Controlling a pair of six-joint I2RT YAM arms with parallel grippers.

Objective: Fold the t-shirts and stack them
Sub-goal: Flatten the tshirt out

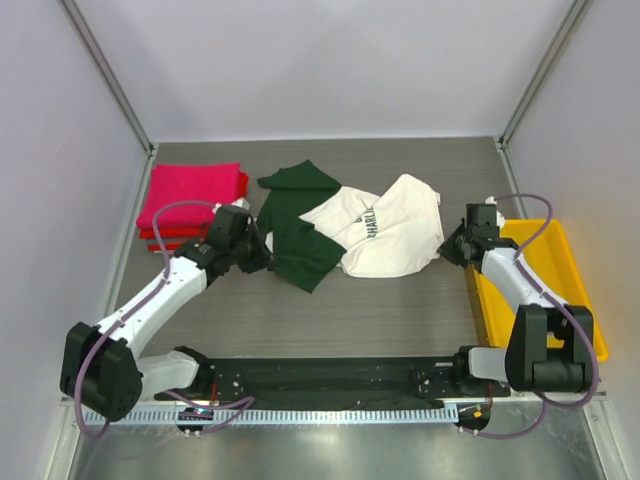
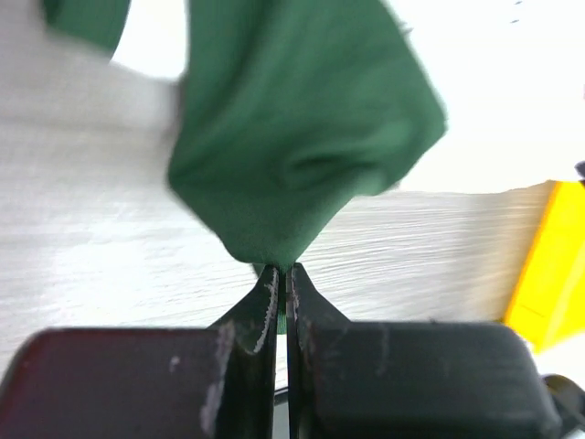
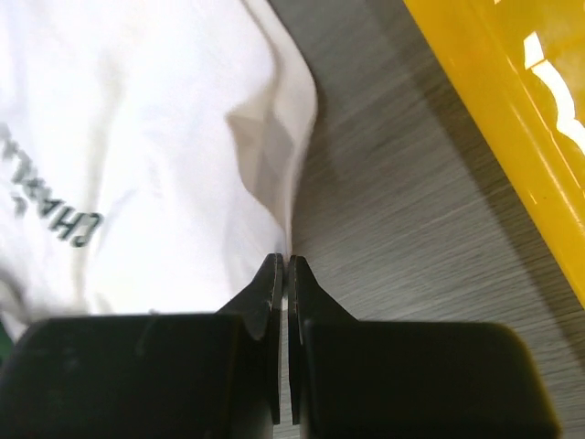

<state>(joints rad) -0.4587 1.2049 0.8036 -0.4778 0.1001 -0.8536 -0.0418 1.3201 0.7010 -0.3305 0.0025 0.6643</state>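
**tom_k:** so why does each arm have a corner of the same shirt? Looks like the left gripper (image 2: 281,270) is clamped tight on a tip of the green sleeve (image 2: 302,137), and the right gripper (image 3: 283,261) is closed on the white hem edge just ahead of its fingertips.

**foldfan:** my guess is they want the cream t-shirt (image 1: 385,235) spread flat before any fold happens. It's lying crumpled between the two grippers, so pinching opposite ends lets them pull it taut. Thin edge grips make sense too. Grab a thick bunch and you'd drag the wrinkles along.

**tom_k:** the shirt itself is a mess tbh. White body bunched and folded over itself, dark lettering partly readable and running sideways, and the green bits are flopped out toward the left gripper's side.

**foldfan:** yep, nowhere near folded. The folded stack (image 1: 192,195), magenta on top with red under it, sits just on the outer side of the left gripper, so I'd bet that's where this one ends up. The yellow tray (image 3: 494,101) is right beside the right gripper on its outer side, with cloth well clear of it.

**tom_k:** soft fabric might slip out of a pinch that small though.

**foldfan:** could be, can't tell how deep the bite is.
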